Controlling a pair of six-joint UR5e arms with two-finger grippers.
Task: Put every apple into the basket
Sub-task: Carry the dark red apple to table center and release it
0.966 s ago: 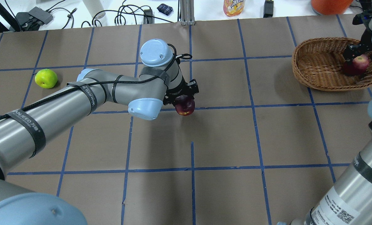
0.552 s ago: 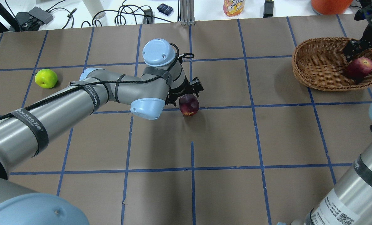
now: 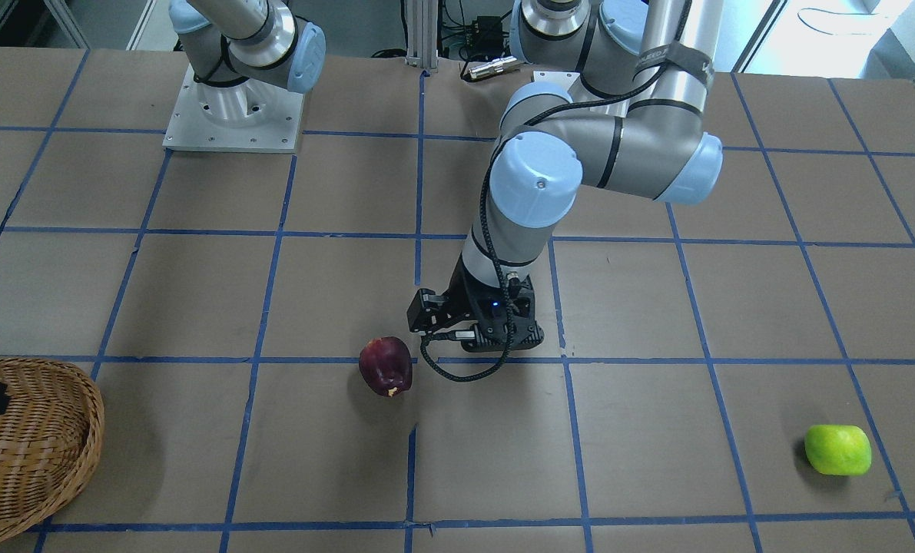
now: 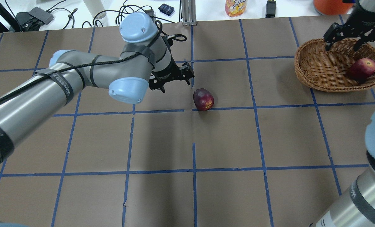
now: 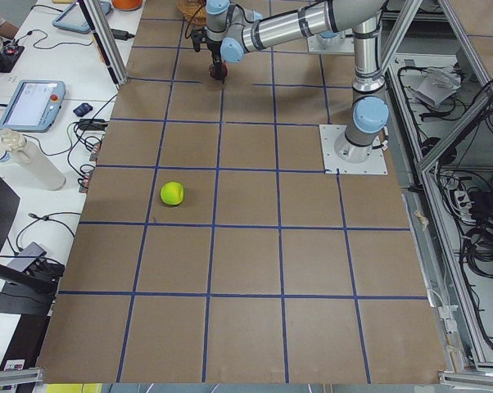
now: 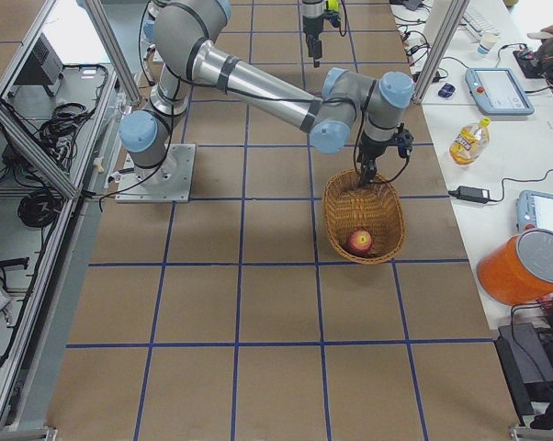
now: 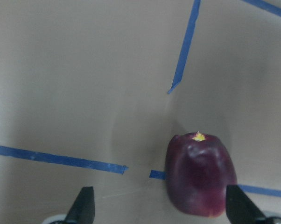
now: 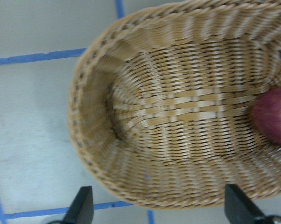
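Observation:
The dark maroon apple [image 4: 203,99] lies free on the table near the middle; it also shows in the front view [image 3: 386,366] and the left wrist view [image 7: 200,175]. My left gripper [image 4: 173,83] is open and empty, just left of it and apart from it. The red apple [image 4: 362,67] lies in the wicker basket [image 4: 319,67] at the far right, also seen in the right-side view [image 6: 359,242]. My right gripper [image 4: 344,37] is open and empty above the basket's far rim. The green apple [image 3: 837,449] sits alone far out on my left; my left arm hides it in the overhead view.
Cables, a drink bottle [image 4: 235,7] and an orange container [image 4: 332,4] lie beyond the table's far edge. Blue tape lines grid the brown table top [image 4: 225,142]. In the right wrist view the basket's woven floor [image 8: 178,107] lies below the fingers.
My left gripper let go of the maroon apple, which rolled a little right, and rose. My right gripper released the red apple into the basket and rose away.

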